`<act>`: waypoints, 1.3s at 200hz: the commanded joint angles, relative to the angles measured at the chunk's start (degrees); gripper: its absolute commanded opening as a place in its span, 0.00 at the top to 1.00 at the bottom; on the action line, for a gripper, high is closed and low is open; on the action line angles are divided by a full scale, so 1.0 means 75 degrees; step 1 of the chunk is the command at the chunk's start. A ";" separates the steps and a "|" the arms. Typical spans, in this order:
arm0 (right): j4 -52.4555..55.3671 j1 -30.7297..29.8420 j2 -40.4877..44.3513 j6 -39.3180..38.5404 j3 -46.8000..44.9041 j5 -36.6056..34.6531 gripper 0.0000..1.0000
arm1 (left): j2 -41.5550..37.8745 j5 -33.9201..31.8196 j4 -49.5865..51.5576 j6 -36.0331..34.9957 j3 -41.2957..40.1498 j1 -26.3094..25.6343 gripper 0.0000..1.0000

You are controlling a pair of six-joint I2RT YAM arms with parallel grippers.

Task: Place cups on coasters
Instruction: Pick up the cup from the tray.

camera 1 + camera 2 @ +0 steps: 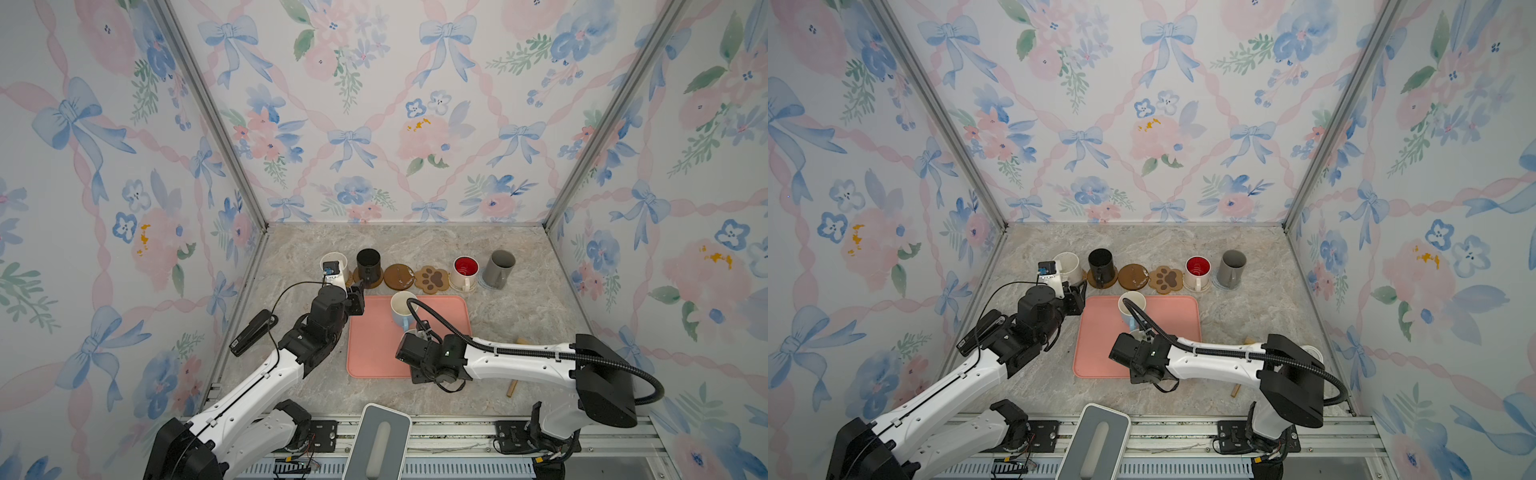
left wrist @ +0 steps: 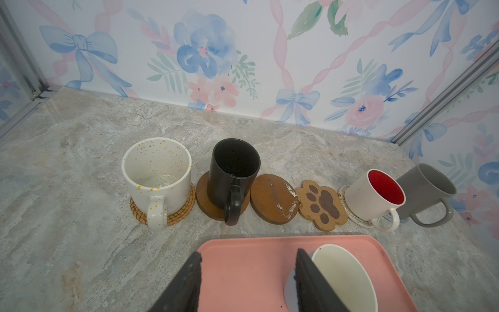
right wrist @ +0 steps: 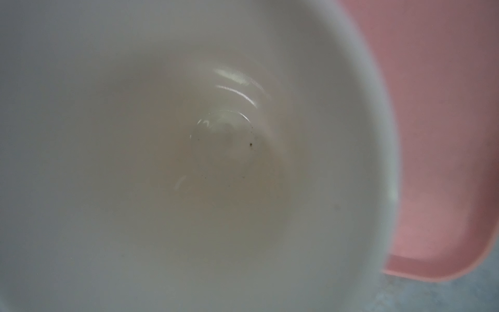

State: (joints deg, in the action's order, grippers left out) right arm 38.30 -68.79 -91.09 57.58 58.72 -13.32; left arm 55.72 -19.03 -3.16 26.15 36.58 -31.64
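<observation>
Showing lt-blue mug w/ cream inside, upright on pink tray.

Floral bow-print walls enclose a marbled tabletop.

No legible word, brand or number anywhere. Small white label on the black device at the left wall: print too small to read. Blue-and-white sticker on the camera housing at the left arm's wrist: characters blurred. Only sign: dark paw print on the paw-print coaster, far row.
</observation>
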 commanded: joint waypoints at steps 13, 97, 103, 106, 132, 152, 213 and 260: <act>0.0003 0.0079 -0.0092 -0.0187 0.0082 -0.0121 0.51 | 0.0000 0.0065 -0.0118 0.0052 -0.0036 -0.0040 0.48; 0.0035 0.0161 -0.0274 -0.0424 0.0313 -0.0174 0.58 | -0.0041 0.0052 -0.0118 0.0010 -0.0036 -0.0036 0.48; 0.0049 0.0163 -0.0260 -0.0414 0.0317 -0.0191 0.59 | -0.0033 0.0063 -0.0118 0.0013 -0.0026 -0.0036 0.48; 0.0059 0.0157 -0.0251 -0.0418 0.0318 -0.0203 0.59 | -0.0025 0.0067 -0.0124 0.0008 -0.0026 -0.0037 0.48; 0.0084 0.0159 -0.0163 -0.0402 0.0337 -0.0266 0.60 | 0.0032 0.0099 -0.0118 0.0024 -0.0002 -0.0036 0.48; 0.0108 0.0161 -0.0093 -0.0367 0.0337 -0.0337 0.60 | 0.0058 0.0111 -0.0118 0.0026 -0.0001 -0.0041 0.48; 0.0040 0.0120 0.0139 -0.0420 0.0311 -0.0450 0.59 | 0.0035 0.0111 -0.0118 0.0019 -0.0013 -0.0039 0.48; -0.0085 0.0114 0.0135 -0.0453 0.0307 -0.0480 0.60 | 0.0054 0.0102 -0.0118 0.0024 -0.0002 -0.0036 0.48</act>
State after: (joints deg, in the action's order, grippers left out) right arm 37.87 -68.29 -91.44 54.83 60.16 -15.07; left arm 55.72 -18.59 -3.18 26.15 36.58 -31.64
